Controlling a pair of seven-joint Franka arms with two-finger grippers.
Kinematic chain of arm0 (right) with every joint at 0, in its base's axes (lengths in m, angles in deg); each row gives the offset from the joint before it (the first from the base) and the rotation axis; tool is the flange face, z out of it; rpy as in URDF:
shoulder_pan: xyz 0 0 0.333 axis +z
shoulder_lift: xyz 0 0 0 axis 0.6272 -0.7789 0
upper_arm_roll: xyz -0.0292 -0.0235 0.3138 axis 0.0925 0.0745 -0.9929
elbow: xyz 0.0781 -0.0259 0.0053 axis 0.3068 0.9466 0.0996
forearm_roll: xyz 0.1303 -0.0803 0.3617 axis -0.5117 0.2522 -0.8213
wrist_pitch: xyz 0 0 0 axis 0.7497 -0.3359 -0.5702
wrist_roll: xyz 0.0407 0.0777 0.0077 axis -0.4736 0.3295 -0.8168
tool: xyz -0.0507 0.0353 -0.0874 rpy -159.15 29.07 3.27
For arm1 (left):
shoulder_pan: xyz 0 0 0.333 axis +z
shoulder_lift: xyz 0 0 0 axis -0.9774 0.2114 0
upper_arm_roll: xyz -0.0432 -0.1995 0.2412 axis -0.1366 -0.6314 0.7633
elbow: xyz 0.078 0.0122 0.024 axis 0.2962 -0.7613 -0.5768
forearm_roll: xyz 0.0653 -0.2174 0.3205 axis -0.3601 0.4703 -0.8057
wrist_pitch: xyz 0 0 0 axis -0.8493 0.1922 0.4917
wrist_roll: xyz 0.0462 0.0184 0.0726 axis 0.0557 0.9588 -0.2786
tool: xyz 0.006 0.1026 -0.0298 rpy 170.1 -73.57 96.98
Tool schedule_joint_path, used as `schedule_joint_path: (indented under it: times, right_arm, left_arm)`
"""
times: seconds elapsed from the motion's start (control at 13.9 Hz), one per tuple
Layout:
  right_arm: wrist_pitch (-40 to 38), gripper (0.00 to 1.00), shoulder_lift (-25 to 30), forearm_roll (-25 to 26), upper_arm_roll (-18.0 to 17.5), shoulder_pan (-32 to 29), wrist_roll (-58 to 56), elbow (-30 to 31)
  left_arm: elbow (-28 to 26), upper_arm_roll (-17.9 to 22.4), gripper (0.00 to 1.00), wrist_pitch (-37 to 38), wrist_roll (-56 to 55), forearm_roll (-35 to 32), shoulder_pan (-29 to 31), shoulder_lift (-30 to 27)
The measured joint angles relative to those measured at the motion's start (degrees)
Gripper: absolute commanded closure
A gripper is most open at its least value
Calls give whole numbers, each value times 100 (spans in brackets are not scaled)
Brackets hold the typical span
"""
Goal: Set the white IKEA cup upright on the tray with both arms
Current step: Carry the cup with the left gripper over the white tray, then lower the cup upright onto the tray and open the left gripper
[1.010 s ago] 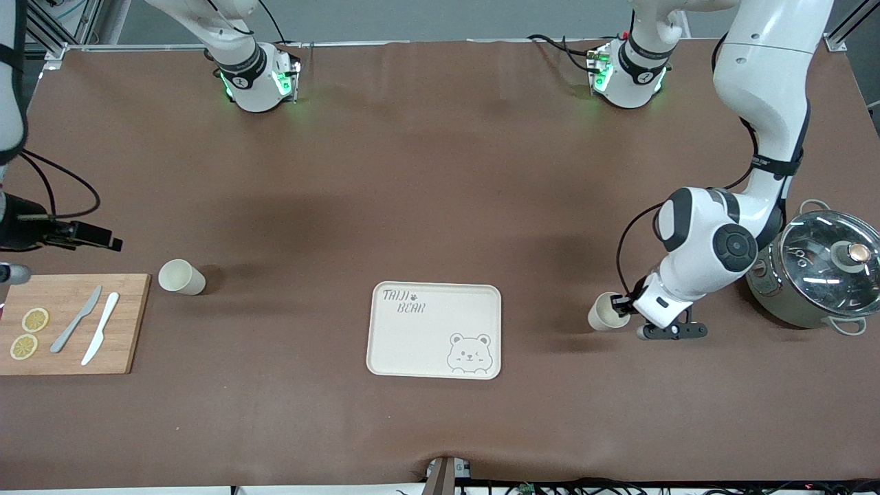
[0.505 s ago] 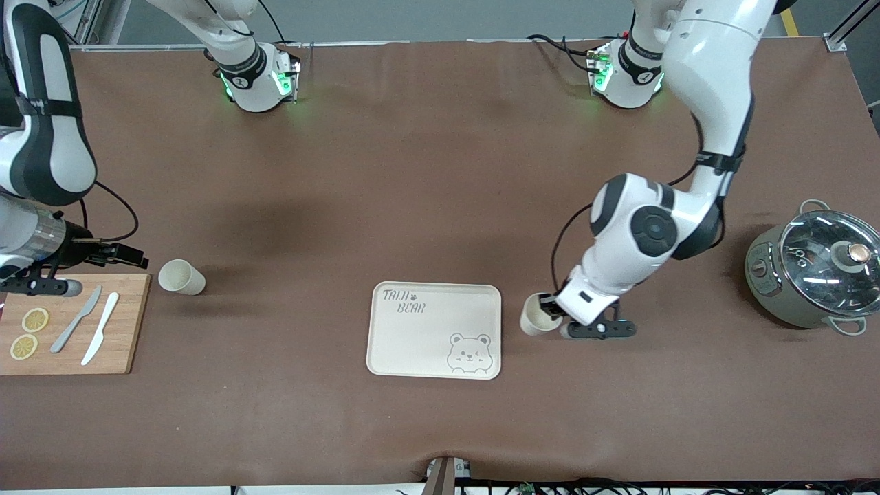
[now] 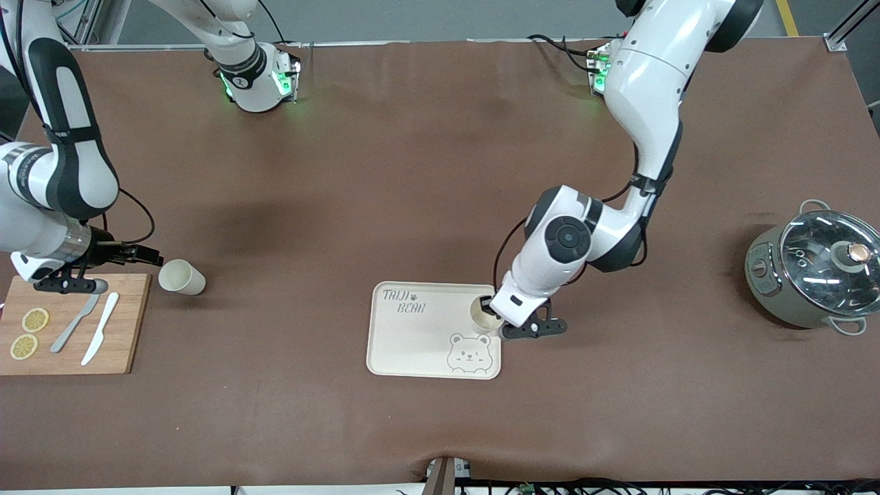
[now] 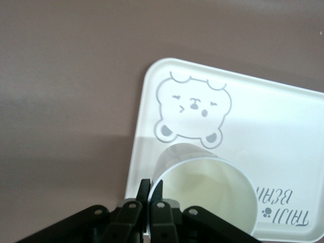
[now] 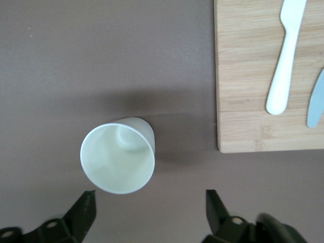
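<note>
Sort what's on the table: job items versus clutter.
Job: tray; cup pinched by its rim in the left gripper over the tray; second cup beside the board, open right gripper at it.
Clutter: cutting board, two knives, lemon slices, pot.

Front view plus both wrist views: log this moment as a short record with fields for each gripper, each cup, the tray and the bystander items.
left gripper: shut on the carried cup's rim, over the tray's corner toward the left arm's end
carried cup: white, mouth up, over the tray; contact with it cannot be told
tray: cream, bear drawing, flat on the table
right gripper: open, beside the second cup
second cup: white, on the table beside the cutting board, ungrasped
cutting board: holds two knives and lemon slices
pot: lidded, at the left arm's end
</note>
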Motion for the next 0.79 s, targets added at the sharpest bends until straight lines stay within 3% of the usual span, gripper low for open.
schedule_joint_path:
  times: [0.36,0.43,0.51,0.58,0.65,0.79]
  right_arm:
    - [287,45,-221,0,-30,39,-7,1]
    - [407,48,-289,0,-34,63,-8,1]
    - [469,53,-364,0,-37,85,-8,2]
    - [491,59,-427,0,-42,95,-8,6]
    - [528,63,-481,0,-44,96,-8,17]
    - [595,84,-538,0,-44,97,-8,20]
  left_arm:
    - [100,276,100,-196,-639,0,-558,246]
    - [107,340,89,-213,-708,0,-644,293]
    - [112,380,55,-216,-729,0,-687,333]
    - [120,391,1,-221,-731,0,-692,363]
    - [129,402,0,-227,-732,0,-686,377]
    - [162,427,0,-229,-731,-8,-680,377]
